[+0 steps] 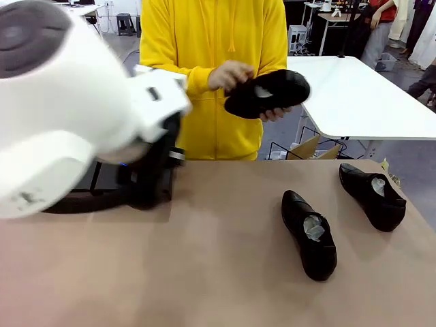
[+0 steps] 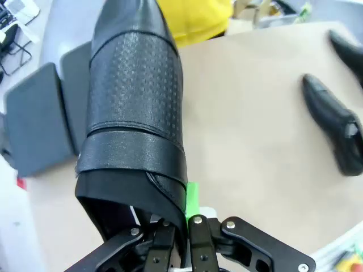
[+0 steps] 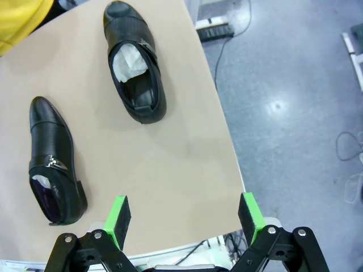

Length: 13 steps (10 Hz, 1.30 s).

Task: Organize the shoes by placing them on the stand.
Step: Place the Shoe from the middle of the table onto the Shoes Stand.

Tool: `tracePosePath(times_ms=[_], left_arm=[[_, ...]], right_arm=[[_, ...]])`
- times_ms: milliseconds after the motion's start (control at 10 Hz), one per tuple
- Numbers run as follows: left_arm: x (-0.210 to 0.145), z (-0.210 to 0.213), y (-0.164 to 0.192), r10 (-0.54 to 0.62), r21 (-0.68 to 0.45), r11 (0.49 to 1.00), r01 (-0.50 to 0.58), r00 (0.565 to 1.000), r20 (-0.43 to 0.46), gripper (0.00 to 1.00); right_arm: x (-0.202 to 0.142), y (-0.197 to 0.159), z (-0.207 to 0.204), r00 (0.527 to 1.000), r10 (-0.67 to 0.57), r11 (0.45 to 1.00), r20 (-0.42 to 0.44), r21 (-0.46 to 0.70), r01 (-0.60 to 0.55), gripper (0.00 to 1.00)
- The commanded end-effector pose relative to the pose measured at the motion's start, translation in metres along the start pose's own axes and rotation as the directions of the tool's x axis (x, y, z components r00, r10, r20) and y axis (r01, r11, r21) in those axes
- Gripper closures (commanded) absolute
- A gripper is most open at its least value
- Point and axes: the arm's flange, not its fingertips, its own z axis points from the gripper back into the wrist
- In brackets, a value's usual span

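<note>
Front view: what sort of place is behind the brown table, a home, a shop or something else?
Probably a robotics lab or workshop. A white robot arm reaches over the brown table, a white work table stands behind it, and the floor is polished grey.

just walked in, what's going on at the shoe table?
The left gripper is shut on the heel end of one black shoe, holding it near the stand. The person across the table holds a second shoe in both hands. On the robot's right, two more shoes lie on the table. The right gripper is open over the table's edge near them, holding nothing.
</note>
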Motion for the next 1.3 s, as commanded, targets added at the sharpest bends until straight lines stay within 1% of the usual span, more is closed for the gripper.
tracePosePath(times_ms=[0,100,300,500,600,700,900,1000,1100,1200], left_arm=[[0.015,-0.058,0.049,-0.084,0.013,0.996,0.083,0.996,0.018,1.0],[0.029,-0.079,0.067,-0.102,0.017,0.995,0.102,0.994,0.03,1.0],[0.053,-0.115,0.092,-0.147,0.066,0.988,0.143,0.988,0.055,1.0],[0.064,-0.144,0.105,-0.166,0.087,0.983,0.16,0.984,0.059,1.0],[0.065,-0.157,0.106,-0.166,0.108,0.981,0.159,0.985,0.058,1.0],[0.062,-0.17,0.108,-0.143,0.103,0.985,0.14,0.989,0.025,1.0],[0.055,-0.187,0.114,-0.117,0.109,0.987,0.116,0.993,0.007,1.0],[0.054,-0.192,0.118,-0.09,0.12,0.989,0.089,0.996,0.003,1.0],[0.054,-0.197,0.121,-0.052,0.14,0.989,0.049,0.998,0.019,1.0],[0.053,-0.203,0.125,-0.043,0.15,0.988,0.038,0.999,0.029,1.0]], right_arm=[[-0.006,0.0,-0.004,1.0,-0.005,1.0,0.001,0.002,0.005,0.0],[-0.006,0.0,-0.004,1.0,-0.005,1.0,0.001,0.002,0.005,0.0],[-0.006,0.0,-0.004,1.0,-0.005,1.0,0.001,0.002,0.005,0.0],[-0.006,0.0,-0.004,1.0,-0.005,1.0,0.001,0.002,0.005,0.0],[-0.006,0.0,-0.004,1.0,-0.005,1.0,0.001,0.002,0.005,0.0],[-0.006,0.0,-0.004,1.0,-0.005,1.0,0.001,0.002,0.005,0.0],[-0.006,0.0,-0.004,1.0,-0.005,1.0,0.001,0.002,0.005,0.0],[-0.006,0.0,-0.004,1.0,-0.005,1.0,0.001,0.002,0.005,0.0],[-0.006,0.0,-0.004,1.0,-0.005,1.0,0.001,0.002,0.005,0.0],[-0.006,0.0,-0.004,1.0,-0.005,1.0,0.001,0.002,0.005,0.0]])
